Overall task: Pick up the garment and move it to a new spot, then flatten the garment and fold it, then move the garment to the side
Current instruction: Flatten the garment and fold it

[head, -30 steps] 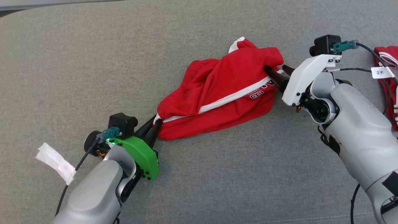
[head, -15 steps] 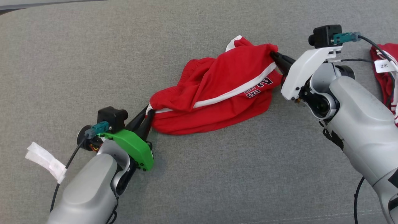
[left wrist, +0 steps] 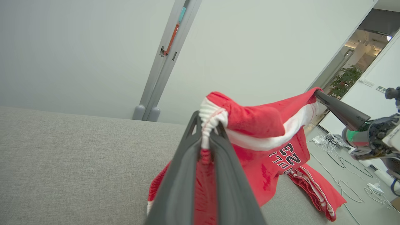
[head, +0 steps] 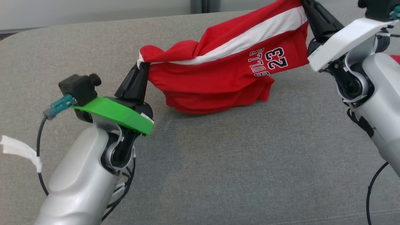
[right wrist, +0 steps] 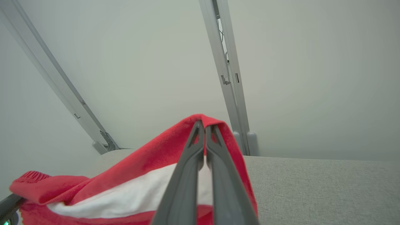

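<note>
A red basketball garment (head: pixel 218 84) with a white stripe and the number 23 hung stretched between two grippers above a grey fabric surface (head: pixel 218 175). In the head view, the left gripper (head: pixel 141 65) at ten o'clock had its jaws clenched on one bunched, white-edged corner. The right gripper (right wrist: pixel 204 125) at one o'clock had its jaws pinched tight on the opposite red edge, held higher. The cloth sagged toward the surface at centre. A second red garment (left wrist: pixel 315 190) lay at four o'clock in the left wrist view.
</note>
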